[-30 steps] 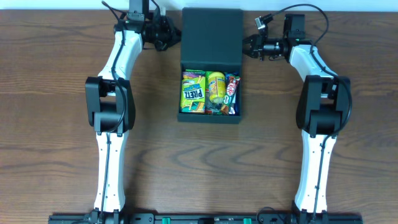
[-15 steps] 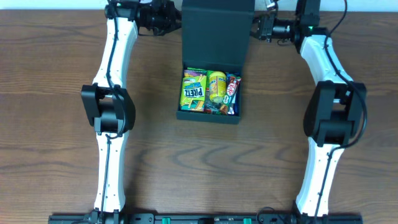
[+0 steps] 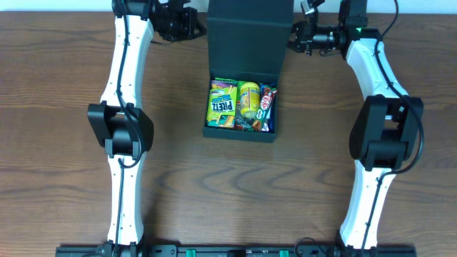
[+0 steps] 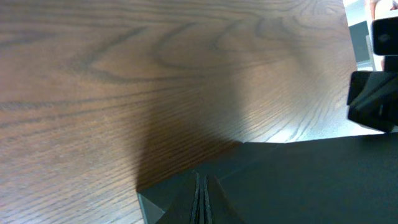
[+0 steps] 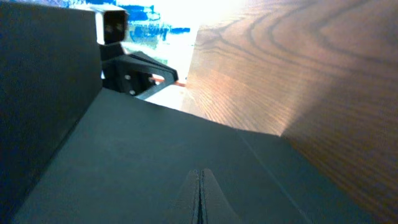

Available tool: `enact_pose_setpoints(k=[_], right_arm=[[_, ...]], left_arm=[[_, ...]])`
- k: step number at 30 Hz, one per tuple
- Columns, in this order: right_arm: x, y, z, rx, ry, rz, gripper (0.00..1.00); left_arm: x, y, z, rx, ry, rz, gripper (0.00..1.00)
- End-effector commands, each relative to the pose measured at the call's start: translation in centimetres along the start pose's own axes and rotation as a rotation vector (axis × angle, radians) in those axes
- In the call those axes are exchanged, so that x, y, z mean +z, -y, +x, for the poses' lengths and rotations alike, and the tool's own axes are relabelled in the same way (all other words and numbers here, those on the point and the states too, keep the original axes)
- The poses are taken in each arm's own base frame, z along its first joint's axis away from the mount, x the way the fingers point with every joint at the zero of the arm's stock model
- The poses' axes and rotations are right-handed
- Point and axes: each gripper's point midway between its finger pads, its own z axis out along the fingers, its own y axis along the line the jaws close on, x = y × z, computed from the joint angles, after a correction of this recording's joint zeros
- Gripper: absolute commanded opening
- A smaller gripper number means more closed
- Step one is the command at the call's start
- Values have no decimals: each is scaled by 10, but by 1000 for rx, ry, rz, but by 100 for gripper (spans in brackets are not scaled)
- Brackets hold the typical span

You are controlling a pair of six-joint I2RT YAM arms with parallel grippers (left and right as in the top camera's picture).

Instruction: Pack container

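The dark teal container (image 3: 239, 134) stands open at the table's middle. It holds snack packets: a yellow-green packet (image 3: 222, 106), a yellow round pack (image 3: 248, 98) and a red bar (image 3: 265, 103). Its hinged lid (image 3: 248, 36) is raised at the back. My left gripper (image 3: 198, 27) is at the lid's left edge; in the left wrist view its fingers (image 4: 201, 199) are shut against the dark lid (image 4: 298, 180). My right gripper (image 3: 293, 39) is at the lid's right edge; its fingers (image 5: 200, 193) are shut and lie on the lid surface (image 5: 143, 155).
Brown wooden table (image 3: 64, 143) all round the container. The table's far edge with a white wall strip (image 3: 57, 6) runs just behind both grippers. The other arm's gripper shows at the edge of each wrist view (image 4: 373, 99) (image 5: 134, 71).
Both grippers moved toward the table's back edge at the lid's sides. The lid rose from lying flat behind the box to a raised, steeper pose.
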Motion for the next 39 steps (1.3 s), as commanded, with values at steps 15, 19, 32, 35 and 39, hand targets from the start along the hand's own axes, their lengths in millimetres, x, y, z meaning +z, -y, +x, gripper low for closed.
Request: enact_pose_setpoints(k=[15,19,32,35,39], right_arm=[[3,-17,32,43,-69,49,2],[-3,-16,33,37,-58,95,2],[-47,30,30,81,42,563,2],[-78,23,34,66,88,768,2],[-85,-4,63,9,15,895,2]], left_arm=[[-23,6,-12,93,47,-52,6],[-23,6,-12,93,47,-53,6],[-51,-26,-15,64,68,-301,6],[-82,-35,-14,69,80,-456,6],[-103,-14,-1,70,50,-439,6]])
